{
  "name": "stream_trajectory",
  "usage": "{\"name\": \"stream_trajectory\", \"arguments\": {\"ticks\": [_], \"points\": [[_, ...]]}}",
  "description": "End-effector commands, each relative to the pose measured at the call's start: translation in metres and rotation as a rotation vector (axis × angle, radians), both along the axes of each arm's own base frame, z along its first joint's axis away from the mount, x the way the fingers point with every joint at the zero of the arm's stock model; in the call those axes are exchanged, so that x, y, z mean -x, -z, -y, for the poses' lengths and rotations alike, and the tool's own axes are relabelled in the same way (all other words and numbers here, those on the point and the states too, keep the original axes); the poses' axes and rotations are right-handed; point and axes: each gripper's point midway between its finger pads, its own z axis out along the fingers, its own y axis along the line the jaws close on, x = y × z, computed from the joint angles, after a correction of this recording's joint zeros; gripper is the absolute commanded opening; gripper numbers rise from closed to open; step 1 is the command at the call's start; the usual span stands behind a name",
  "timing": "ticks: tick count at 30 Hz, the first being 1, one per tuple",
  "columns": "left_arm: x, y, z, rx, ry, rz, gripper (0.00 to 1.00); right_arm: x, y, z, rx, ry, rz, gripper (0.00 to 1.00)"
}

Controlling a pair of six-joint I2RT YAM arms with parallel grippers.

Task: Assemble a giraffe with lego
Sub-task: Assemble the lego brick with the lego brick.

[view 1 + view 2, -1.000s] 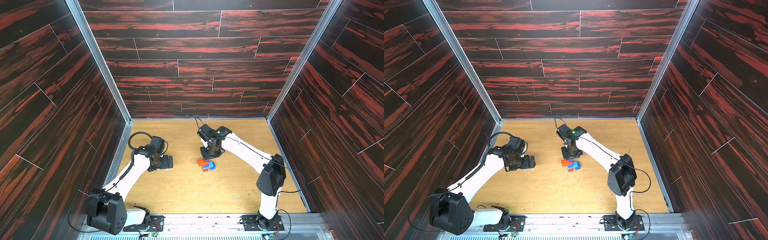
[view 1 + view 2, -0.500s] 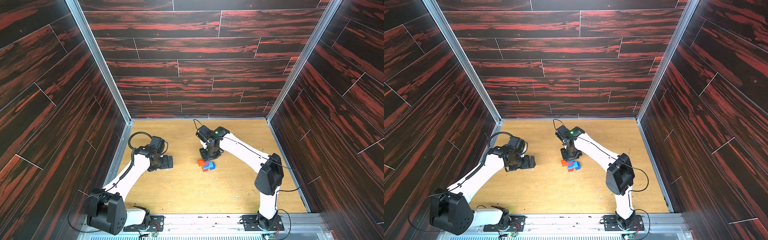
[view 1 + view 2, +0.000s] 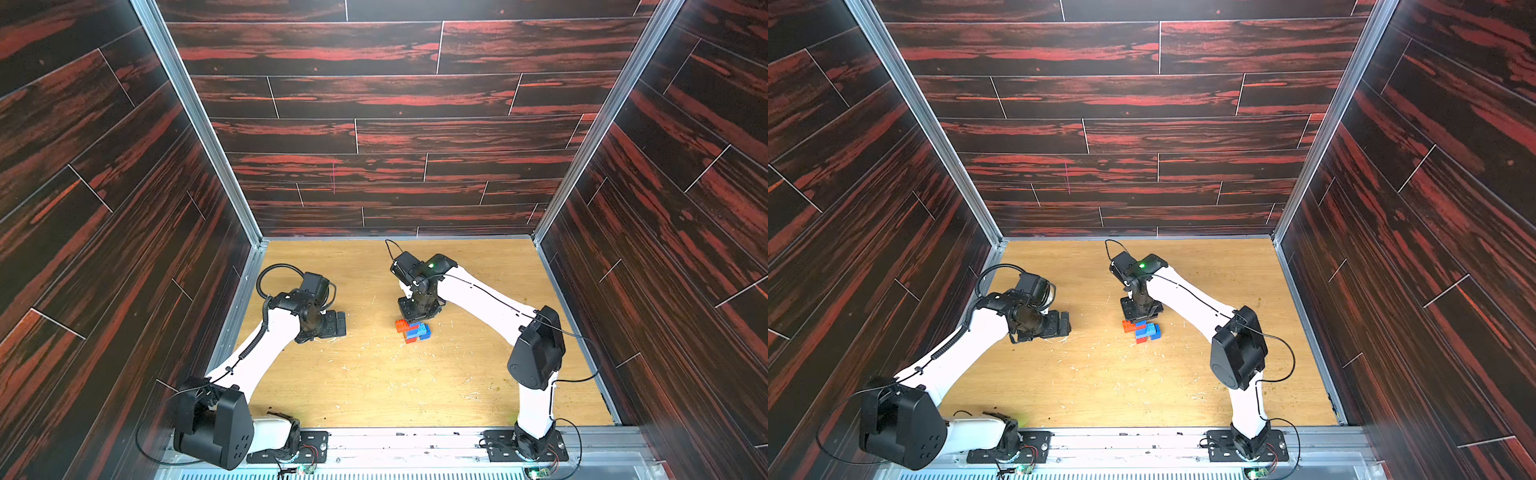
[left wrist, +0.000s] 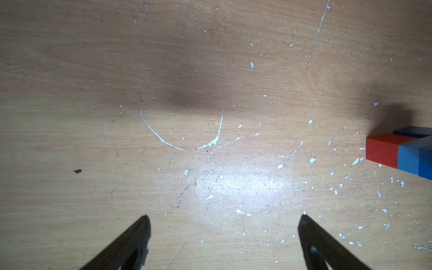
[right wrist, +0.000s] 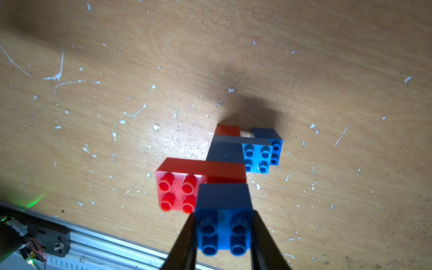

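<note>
place: robot test cell in a lab (not a home or a shop)
walls (image 3: 374, 95): dark red wood-look panels box in three sides, joined by aluminium corner posts (image 3: 195, 120)
worktop (image 3: 374, 395): bare light wood sheet, scratched, flecked with white chips (well used)
arms: white-and-black left arm (image 3: 257, 353) and right arm (image 3: 490, 307), bases bolted to a metal rail (image 3: 395, 446) at the near edge
wiring: exposed cables, small circuit board (image 3: 305, 469) by the bases

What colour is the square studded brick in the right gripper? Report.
Dark blue brick; best in right wrist view.
</note>
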Motion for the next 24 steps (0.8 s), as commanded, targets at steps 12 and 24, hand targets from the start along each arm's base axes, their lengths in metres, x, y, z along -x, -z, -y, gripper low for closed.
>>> {"name": "stream_trajectory", "arguments": {"ticks": [12, 24], "points": [[0.001, -0.009, -0.001, 0.006, 0.012, 0.014, 0.99, 0.009, 0.018, 0.008, 0.099, -0.026, -0.088, 0.17], [0.002, -0.009, -0.001, 0.001, 0.012, 0.015, 0.99, 0.012, 0.035, 0.024, 0.206, -0.040, -0.115, 0.16]]}}
